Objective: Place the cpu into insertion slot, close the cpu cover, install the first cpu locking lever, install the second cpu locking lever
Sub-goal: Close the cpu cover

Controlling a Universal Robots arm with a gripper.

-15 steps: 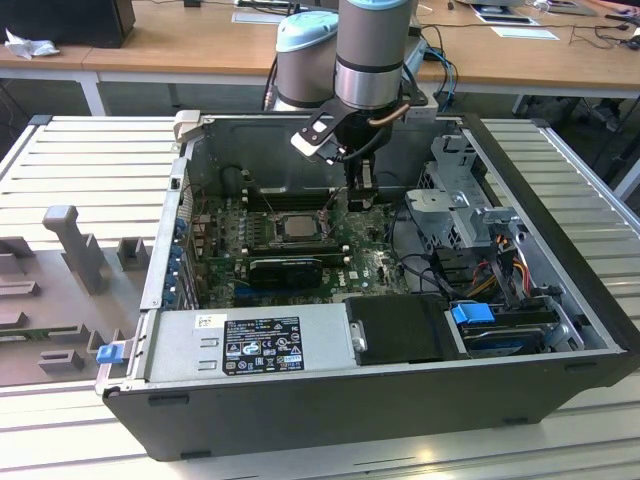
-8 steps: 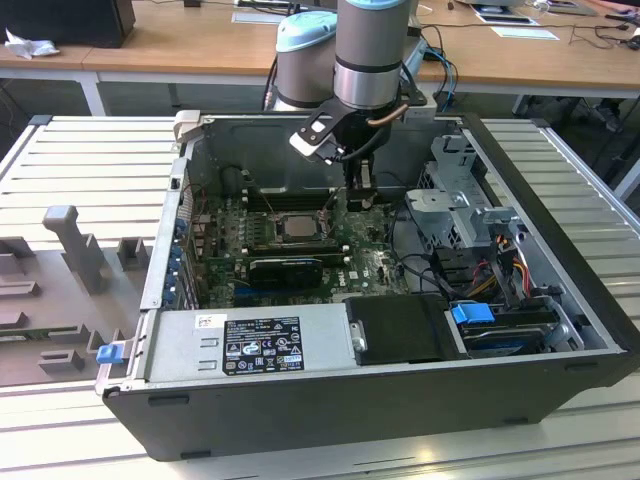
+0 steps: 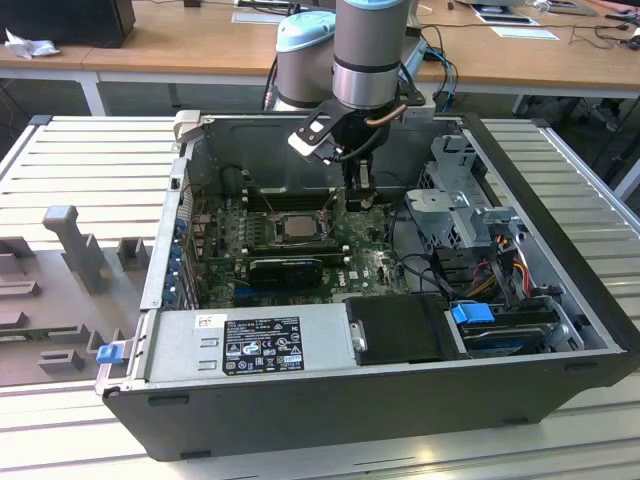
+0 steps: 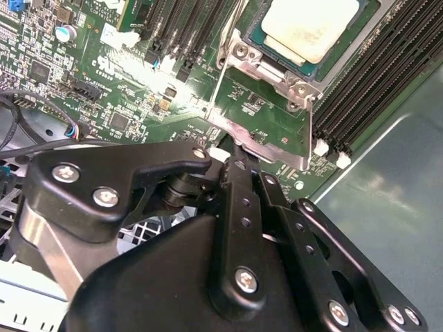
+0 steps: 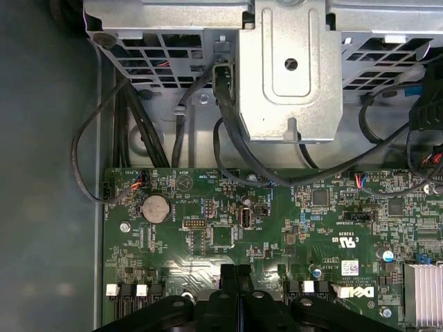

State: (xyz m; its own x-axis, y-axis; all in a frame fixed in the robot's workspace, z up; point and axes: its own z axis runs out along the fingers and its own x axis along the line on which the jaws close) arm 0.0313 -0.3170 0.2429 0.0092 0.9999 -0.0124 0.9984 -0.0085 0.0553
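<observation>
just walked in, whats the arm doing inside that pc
A robot arm is reaching into the open dark grey desktop computer case. The small square chip with the silver-grey metal top already sits in the square metal-rimmed motherboard socket. The thin silver metal frame cover is not yet closed; it stands flipped open beside the chip. The black end effector, fingers together, is right at that cover's free edge. I cannot tell whether it touches.

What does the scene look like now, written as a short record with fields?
chip: seated in the socket, metal top up
cover: open, not over the chip
gripper: shut, tip at the cover's free edge
case: lying on its side, open side up
</observation>
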